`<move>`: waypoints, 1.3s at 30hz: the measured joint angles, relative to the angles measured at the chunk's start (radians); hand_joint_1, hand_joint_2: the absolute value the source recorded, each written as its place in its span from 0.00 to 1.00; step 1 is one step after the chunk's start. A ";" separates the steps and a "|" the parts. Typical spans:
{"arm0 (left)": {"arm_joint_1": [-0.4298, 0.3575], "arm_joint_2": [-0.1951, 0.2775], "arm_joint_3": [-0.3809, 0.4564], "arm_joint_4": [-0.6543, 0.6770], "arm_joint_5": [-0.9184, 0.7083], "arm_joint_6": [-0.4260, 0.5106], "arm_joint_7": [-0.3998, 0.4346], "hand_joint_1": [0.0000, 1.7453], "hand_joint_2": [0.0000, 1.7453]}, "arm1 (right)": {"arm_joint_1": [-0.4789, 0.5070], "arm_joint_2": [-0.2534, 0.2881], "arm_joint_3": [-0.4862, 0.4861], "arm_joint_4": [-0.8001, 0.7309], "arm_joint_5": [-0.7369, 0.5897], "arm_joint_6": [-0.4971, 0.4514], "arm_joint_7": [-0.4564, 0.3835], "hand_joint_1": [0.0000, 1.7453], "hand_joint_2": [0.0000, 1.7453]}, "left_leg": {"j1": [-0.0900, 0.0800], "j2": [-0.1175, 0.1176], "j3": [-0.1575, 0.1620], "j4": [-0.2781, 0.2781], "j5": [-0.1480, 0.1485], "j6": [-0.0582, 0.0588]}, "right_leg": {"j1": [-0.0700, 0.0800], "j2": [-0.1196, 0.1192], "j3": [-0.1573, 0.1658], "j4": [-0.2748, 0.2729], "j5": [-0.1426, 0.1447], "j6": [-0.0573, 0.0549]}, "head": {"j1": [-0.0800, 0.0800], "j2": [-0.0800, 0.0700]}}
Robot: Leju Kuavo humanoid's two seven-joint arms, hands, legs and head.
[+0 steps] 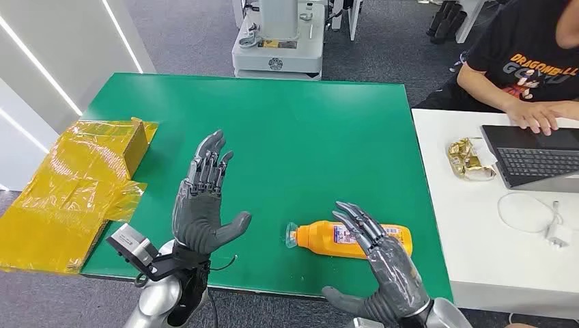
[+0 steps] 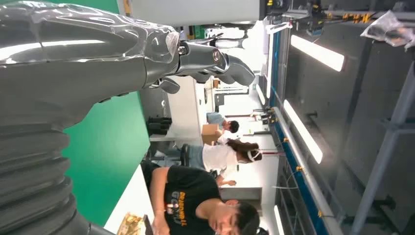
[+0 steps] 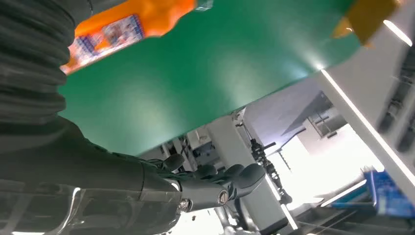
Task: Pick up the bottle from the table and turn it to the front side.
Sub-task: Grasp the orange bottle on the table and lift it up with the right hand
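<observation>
Right hand [image 1: 386, 263] over orange bottle [image 1: 328, 239], lying flat.

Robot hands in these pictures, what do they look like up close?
Each hand, left hand and right hand, has a smooth grey palm, a thick grey thumb and darker jointed metal-looking fingers. A ribbed grey cover sits at the wrist, the arms below are silver, and thin black cables run beside a small box on the left wrist.

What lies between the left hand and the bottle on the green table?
Nothing: the head view shows only bare green table between the left hand and the orange bottle, which lies on its side.
</observation>
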 joint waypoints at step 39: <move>-0.022 0.044 0.027 -0.001 0.035 0.036 -0.055 0.00 1.00 | -0.931 -0.049 0.638 0.981 -0.210 0.266 -0.093 0.00 1.00 | 0.000 -0.004 -0.003 0.001 0.007 0.002 | 0.000 -0.005 -0.001 0.000 0.005 0.001 | 0.000 0.000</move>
